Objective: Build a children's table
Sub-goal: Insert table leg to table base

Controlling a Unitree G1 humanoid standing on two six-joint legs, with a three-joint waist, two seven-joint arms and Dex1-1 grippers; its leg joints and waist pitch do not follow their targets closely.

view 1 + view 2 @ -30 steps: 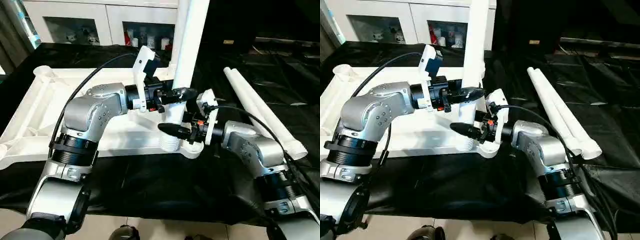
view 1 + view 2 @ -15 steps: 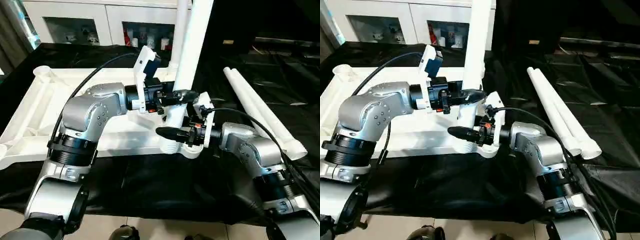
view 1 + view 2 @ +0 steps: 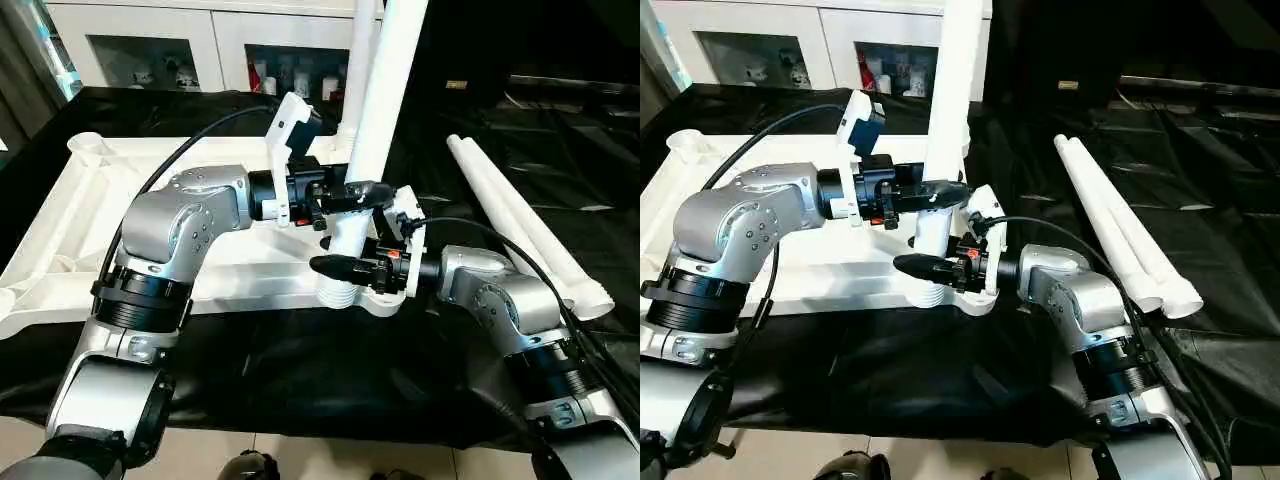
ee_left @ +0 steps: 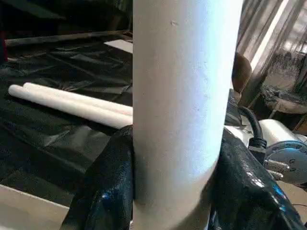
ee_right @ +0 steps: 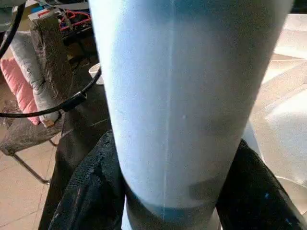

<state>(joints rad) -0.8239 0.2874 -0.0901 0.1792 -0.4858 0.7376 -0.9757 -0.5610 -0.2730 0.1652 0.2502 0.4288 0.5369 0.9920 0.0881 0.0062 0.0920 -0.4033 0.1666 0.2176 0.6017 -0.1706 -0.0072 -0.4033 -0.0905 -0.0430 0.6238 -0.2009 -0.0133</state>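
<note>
The children's table top (image 3: 80,200) lies underside up on a black cloth. One white leg (image 3: 385,90) is held upright just left of the near right corner socket (image 3: 345,292). My left gripper (image 3: 365,195) is shut on this leg about a hand's width above its threaded end; its black fingers (image 4: 103,191) press both sides of the tube (image 4: 182,96). My right gripper (image 3: 340,257) grips the same leg (image 5: 187,96) lower down, just above the threaded end, with its fingers (image 5: 91,191) against both sides.
Two loose white legs (image 3: 520,215) lie side by side on the cloth to the right. Another white upright tube (image 3: 362,60) rises just behind the held leg. A white cabinet (image 3: 200,40) stands at the back. The cloth's front edge (image 3: 300,430) meets the floor.
My right gripper has slid left onto the lower part of the leg and closed around it. The left gripper has kept its hold.
</note>
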